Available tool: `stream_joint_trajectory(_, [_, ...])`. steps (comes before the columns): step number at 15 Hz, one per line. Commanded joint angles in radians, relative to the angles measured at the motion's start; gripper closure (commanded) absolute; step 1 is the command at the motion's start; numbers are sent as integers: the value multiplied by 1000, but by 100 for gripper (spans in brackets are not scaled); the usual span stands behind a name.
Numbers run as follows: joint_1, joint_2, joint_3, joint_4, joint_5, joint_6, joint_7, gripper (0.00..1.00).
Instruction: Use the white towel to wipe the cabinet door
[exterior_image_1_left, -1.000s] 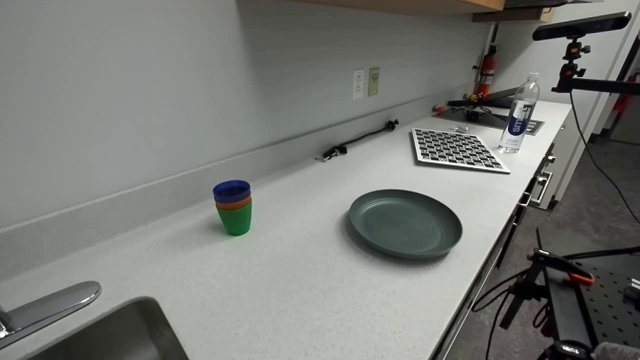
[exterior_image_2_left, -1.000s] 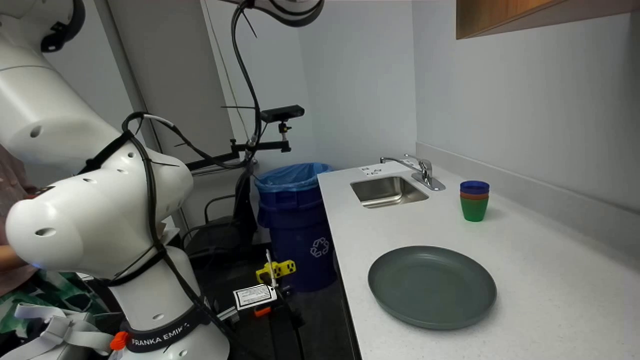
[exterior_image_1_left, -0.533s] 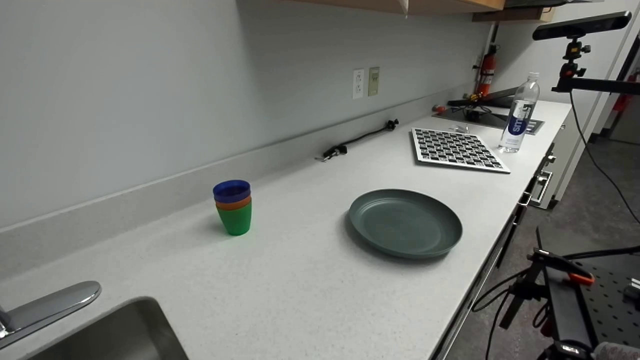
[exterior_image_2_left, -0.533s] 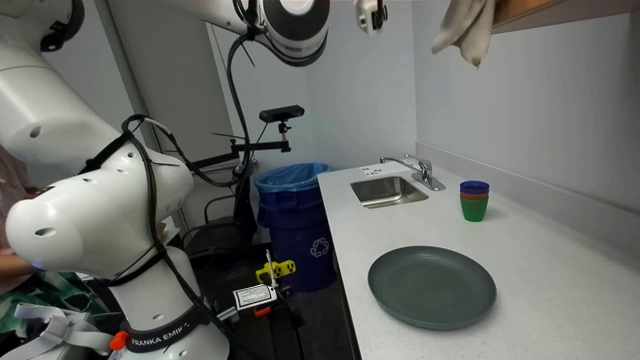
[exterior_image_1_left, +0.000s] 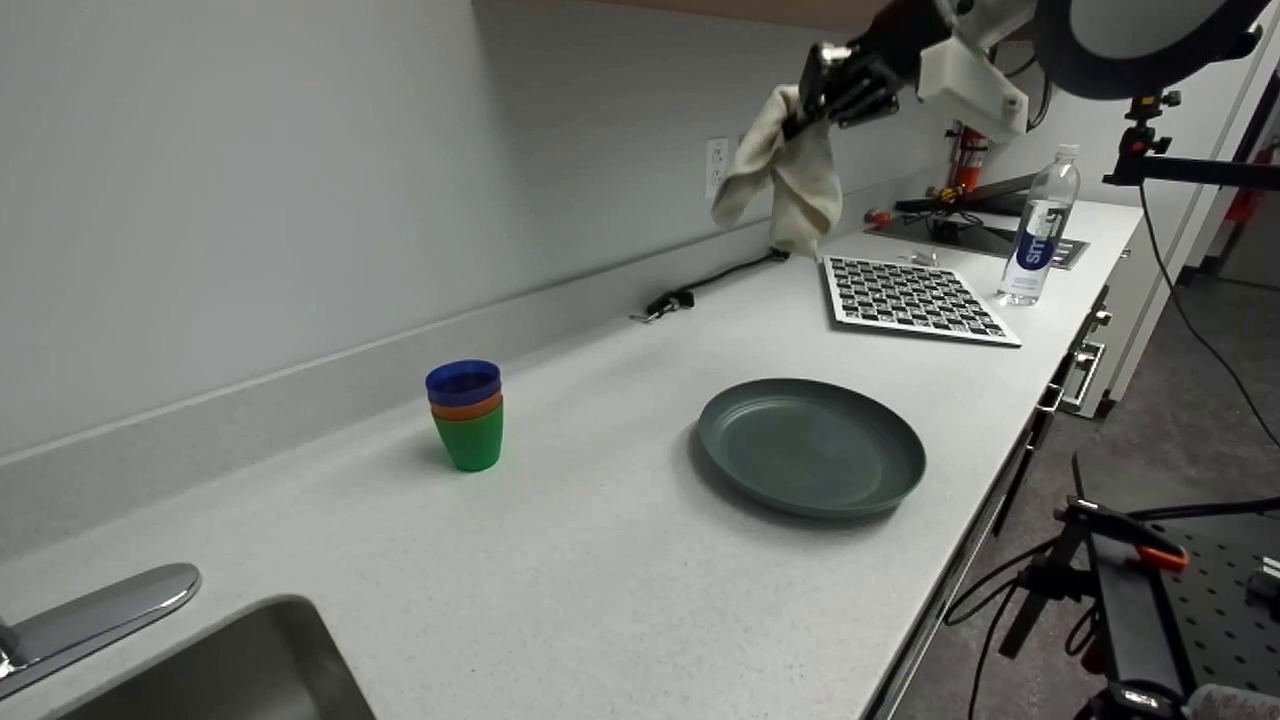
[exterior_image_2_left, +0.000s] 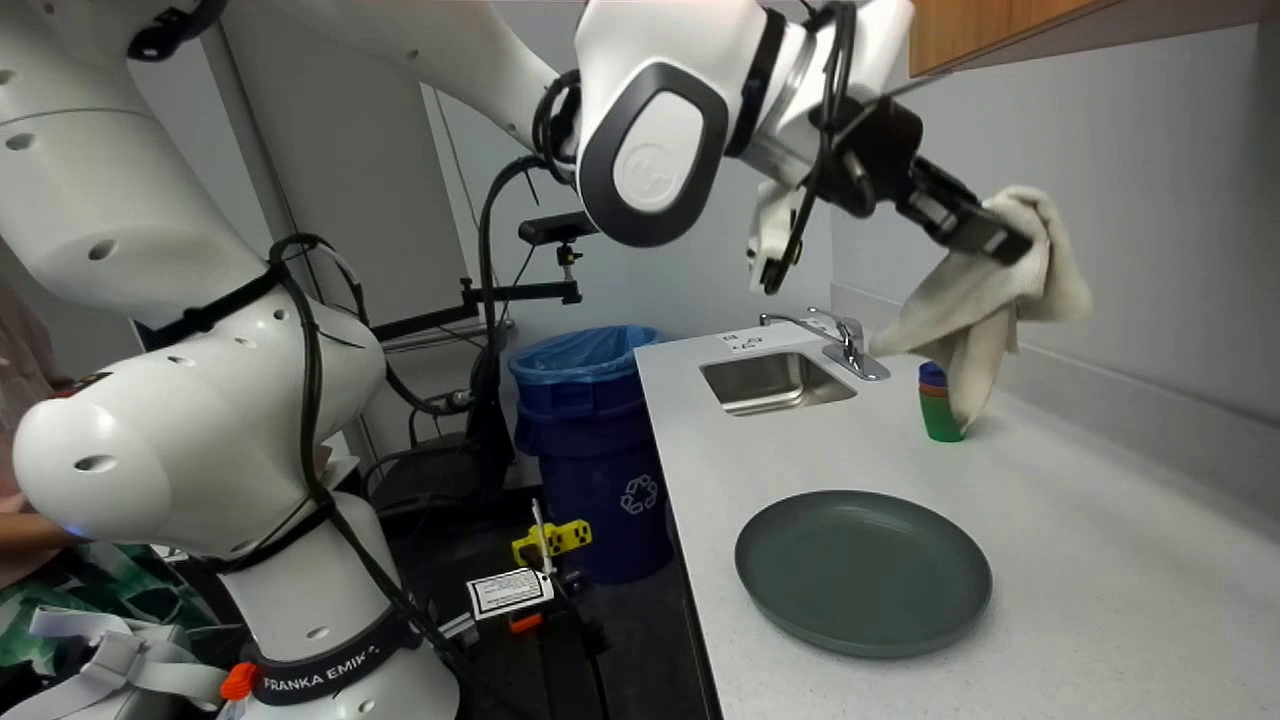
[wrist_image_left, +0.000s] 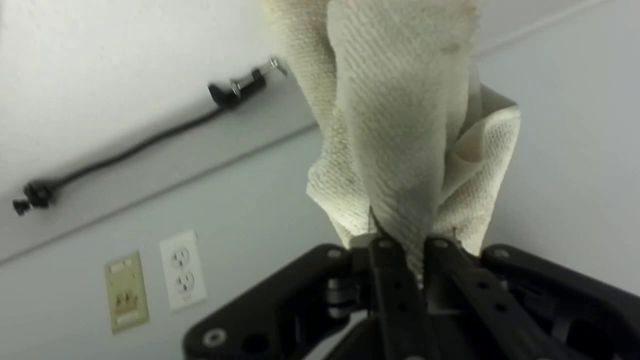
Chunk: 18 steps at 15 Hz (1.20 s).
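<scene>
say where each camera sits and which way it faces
Wrist view: on the wrist, facing past the gripper at the white towel and wall.
An exterior view: near the sink, looking along the counter; gripper and some arm show.
An exterior view: beyond the plate, facing the sink and blue bin; gripper and more arm show.
Both exterior views share the plate, cups, sink and white towel.

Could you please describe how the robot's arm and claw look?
The arm is white and rounded, with black cables strapped along it and a black band low down, lettered FRANKA in white. The claw is black and jointed, with silvery pins.
</scene>
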Motion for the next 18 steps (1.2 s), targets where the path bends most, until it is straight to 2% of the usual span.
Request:
stream_joint_trajectory(1, [0,81,-3,35,-3,-170,-5,98])
stream_joint_trajectory(4, [-121,86,52,59,-87,-309,50,98])
stream_joint_trajectory(7, [-172,74,46,92,-155,-390,75,98])
stream_joint_trajectory(13, [-226,78,22,147,-170,-440,65,98])
stream_joint_trajectory(18, [-234,81,6,144,-147,-480,35,98])
